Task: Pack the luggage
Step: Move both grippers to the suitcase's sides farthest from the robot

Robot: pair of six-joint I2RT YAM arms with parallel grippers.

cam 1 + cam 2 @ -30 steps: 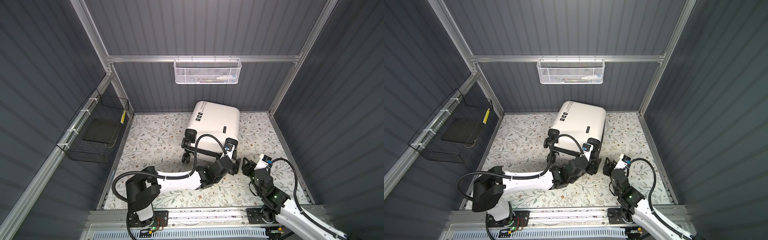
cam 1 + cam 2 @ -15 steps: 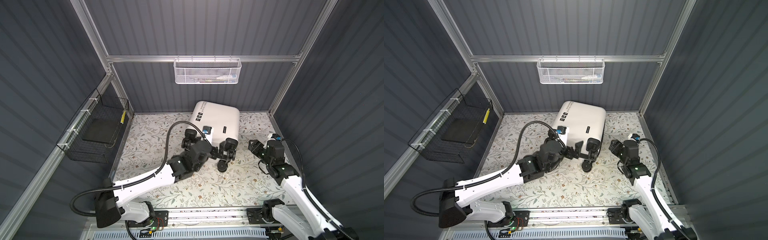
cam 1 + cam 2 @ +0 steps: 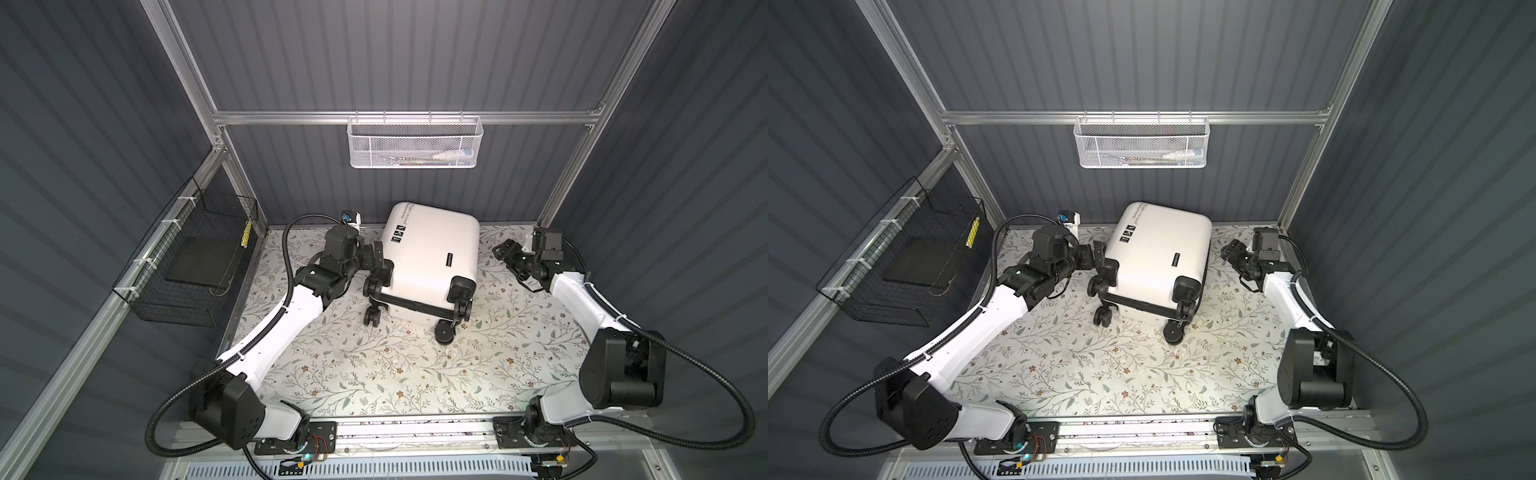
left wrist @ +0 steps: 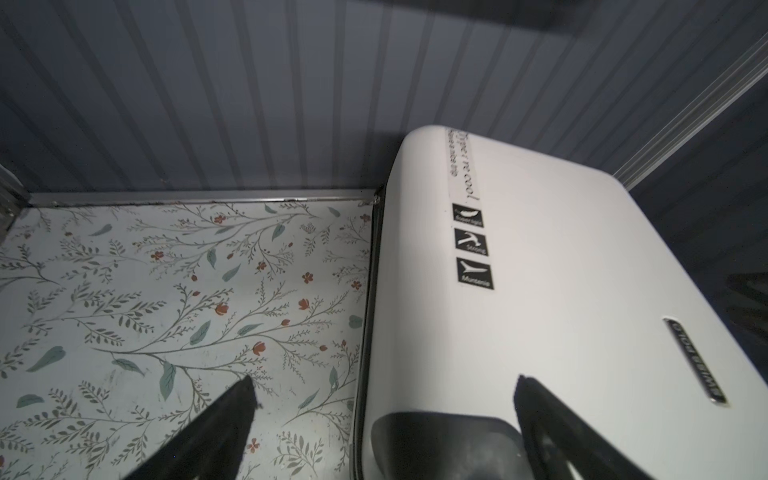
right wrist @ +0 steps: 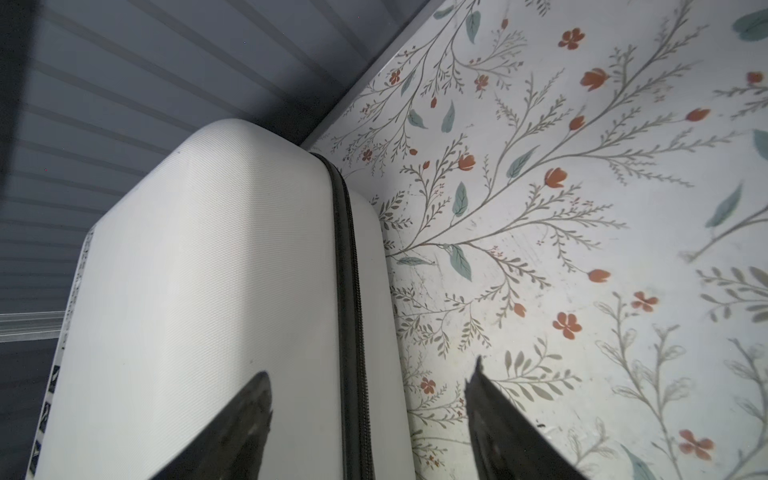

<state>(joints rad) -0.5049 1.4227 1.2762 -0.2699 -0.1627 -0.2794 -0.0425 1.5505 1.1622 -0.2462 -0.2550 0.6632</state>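
Note:
The luggage [image 3: 432, 257] [image 3: 1158, 253] is a white hard-shell suitcase. It lies closed on the floral floor near the back wall, with its black wheels toward the front. My left gripper [image 3: 372, 254] [image 3: 1094, 254] is open at its left side by a wheel corner. In the left wrist view the left gripper [image 4: 384, 380] has one finger over the shell [image 4: 540, 270] and one over the floor. My right gripper [image 3: 505, 253] [image 3: 1231, 251] is open beside the right side. In the right wrist view the right gripper [image 5: 372, 368] straddles the black zipper band [image 5: 347, 270]. Neither gripper holds anything.
A white mesh basket [image 3: 413, 143] holding small items hangs on the back rail. A black wire basket [image 3: 195, 266] hangs on the left wall. Corrugated walls close in the floral floor [image 3: 374, 365] on three sides. The arm bases stand along the front rail.
Both arms have swung from the front of the floor toward the back, the left gripper to the luggage's left side and the right gripper to its right side. Both grippers have opened wider.

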